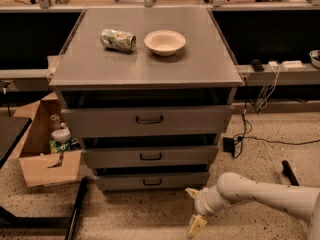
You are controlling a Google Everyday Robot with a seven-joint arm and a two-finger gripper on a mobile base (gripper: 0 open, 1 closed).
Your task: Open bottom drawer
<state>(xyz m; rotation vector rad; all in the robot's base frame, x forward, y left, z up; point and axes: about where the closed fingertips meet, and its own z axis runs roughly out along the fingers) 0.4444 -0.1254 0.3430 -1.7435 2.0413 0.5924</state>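
Low off the bottom drawer [120, 182], by its right corner, gripper [194, 209] fingers [196, 226] spread wide, empty, touching nothing.

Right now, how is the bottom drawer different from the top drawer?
The bottom drawer has the lowest, narrowest front; the top drawer has the tallest, widest one. The bottom drawer's handle looks smaller than the top drawer's. The open gripper hangs near the floor by the bottom drawer's right end, far below the top drawer. Both are grey with dark bar handles.

arm [260, 194]: stretched in from right, low | pincer [194, 209]: fingers spread apart
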